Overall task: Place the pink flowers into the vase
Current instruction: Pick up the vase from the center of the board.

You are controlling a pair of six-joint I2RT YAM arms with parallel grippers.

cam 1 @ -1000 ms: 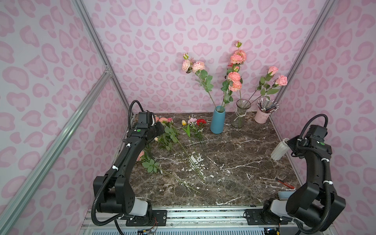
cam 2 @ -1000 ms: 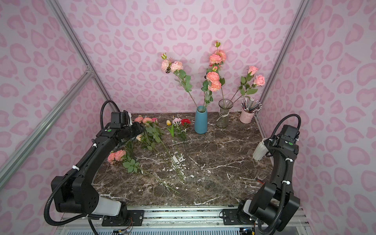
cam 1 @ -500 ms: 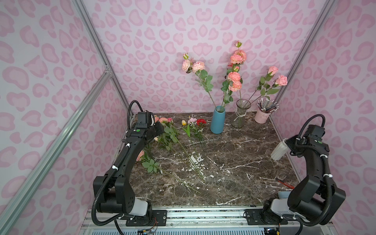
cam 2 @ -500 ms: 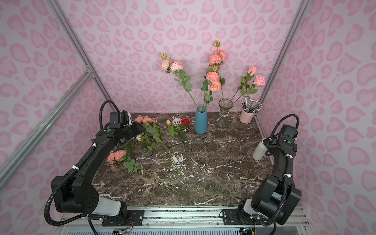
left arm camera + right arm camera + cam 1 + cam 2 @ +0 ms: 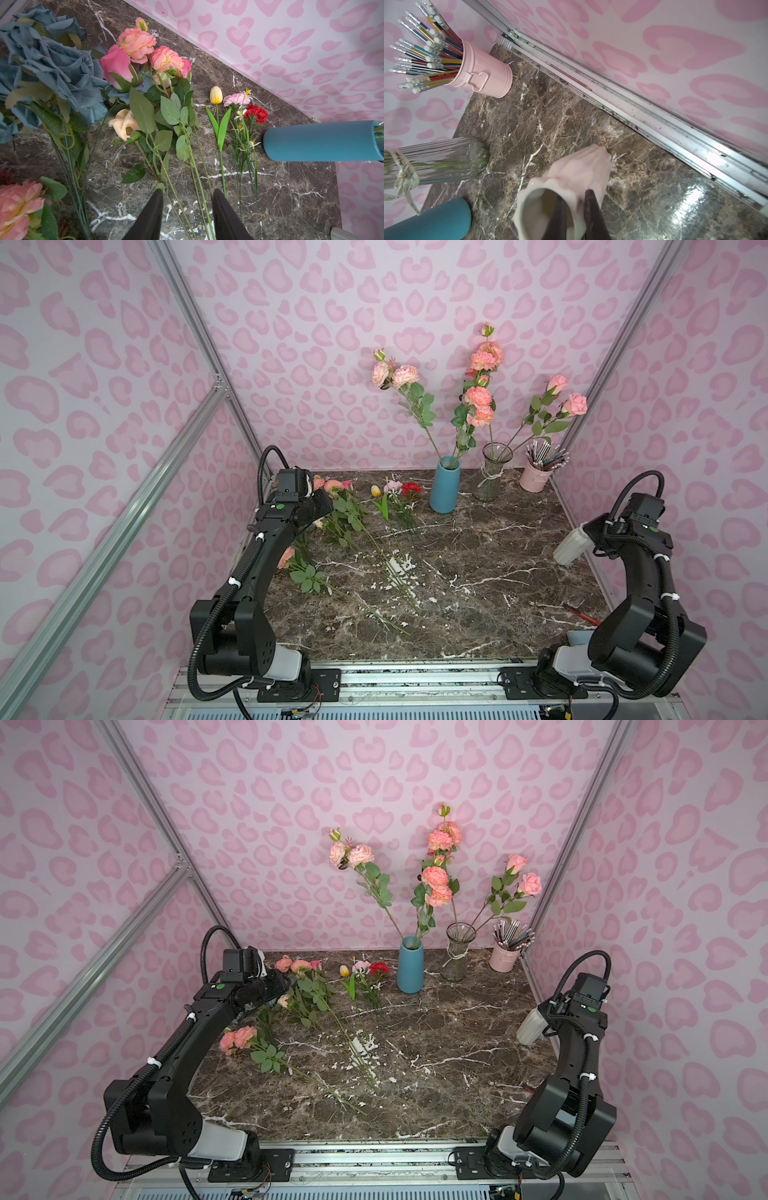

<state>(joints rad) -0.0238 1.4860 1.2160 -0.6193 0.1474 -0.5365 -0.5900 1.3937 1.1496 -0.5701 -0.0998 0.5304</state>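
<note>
Hovering well above stems of pink flowers (image 5: 137,54) with half-open left gripper (image 5: 187,192), lower centre of frame. Likely light, springy, slick: gripping below leaves. Clamping white vase (image 5: 577,166) rim with right gripper (image 5: 575,194).

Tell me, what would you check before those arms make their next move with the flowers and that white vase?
1. Grip: right gripper shut on the rim of the white vase, one finger inside, one outside: ok.
2. Stance: white vase standing upright on the table: no, it is tilted.
3. Readiness: left gripper open: ok.
4. Aim: stems of the pink flowers lie between its fingers: not yet.
5. Stray stem: yellow tulip stem outside that gap: ok; it lies well below the fingers.
</note>
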